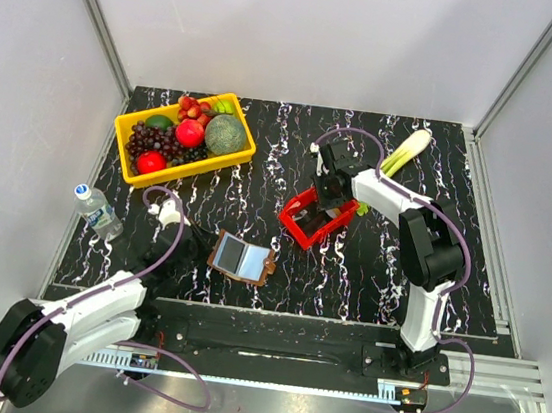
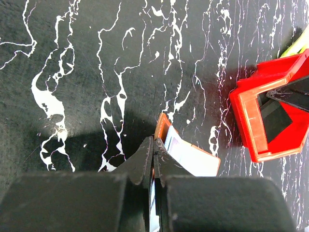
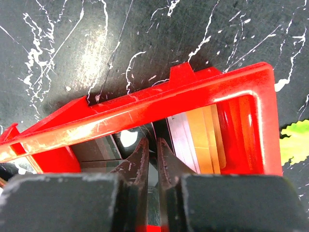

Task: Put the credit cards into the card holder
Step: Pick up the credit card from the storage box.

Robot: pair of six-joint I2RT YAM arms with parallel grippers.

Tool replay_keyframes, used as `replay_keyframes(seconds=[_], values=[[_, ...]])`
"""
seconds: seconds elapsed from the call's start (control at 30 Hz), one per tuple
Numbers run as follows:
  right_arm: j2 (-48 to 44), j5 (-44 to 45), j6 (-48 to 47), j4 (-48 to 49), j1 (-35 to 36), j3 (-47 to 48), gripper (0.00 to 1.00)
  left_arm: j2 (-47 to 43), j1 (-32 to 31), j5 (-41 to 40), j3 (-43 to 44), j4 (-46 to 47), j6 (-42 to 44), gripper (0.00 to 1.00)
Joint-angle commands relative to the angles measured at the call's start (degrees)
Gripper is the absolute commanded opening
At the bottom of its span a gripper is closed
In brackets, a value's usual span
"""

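The card holder [image 1: 242, 258], brown leather with pale blue inside, lies open on the black marbled table. My left gripper [image 1: 212, 252] is shut on its left edge; in the left wrist view the fingertips [image 2: 154, 140] pinch the brown rim with the pale inside [image 2: 193, 162] just beyond. My right gripper [image 1: 324, 207] reaches down into the red bin [image 1: 299, 227]. In the right wrist view its jaws [image 3: 153, 140] stand almost closed on a thin dark credit card held edge-on. A tan card [image 3: 205, 140], a whitish card [image 3: 181, 140] and dark cards [image 3: 94, 151] lie in the bin.
A yellow basket [image 1: 124, 132] of fruit stands at the back left. A water bottle [image 1: 97, 209] stands at the left edge. A leek [image 1: 407, 152] lies behind the right arm, close to the red bin's far corner [image 3: 270, 72].
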Motion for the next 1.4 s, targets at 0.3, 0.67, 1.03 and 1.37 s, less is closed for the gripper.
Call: replay_keyframes(seconds=[0.3, 0.67, 1.03, 1.37], values=[[-4.1, -8.6, 1.3, 0.5, 0.3, -2.9, 0.0, 2.1, 2.3, 3.1, -0.3, 6.2, 0.7, 0.0], [-9.5, -11.1, 0.0, 3.8, 0.3, -7.0, 0.0, 3.9, 2.9, 5.0, -0.4, 8.1, 0.9, 0.0], [-14.2, -15.0, 0.0, 8.0, 0.8, -9.7, 0.0, 4.9, 2.9, 5.8, -0.3, 8.9, 1.1, 0.0], [-12.4, -15.4, 0.5, 7.4, 2.7, -9.1, 0.0, 6.1, 2.9, 6.8, -0.3, 10.0, 0.8, 0.0]])
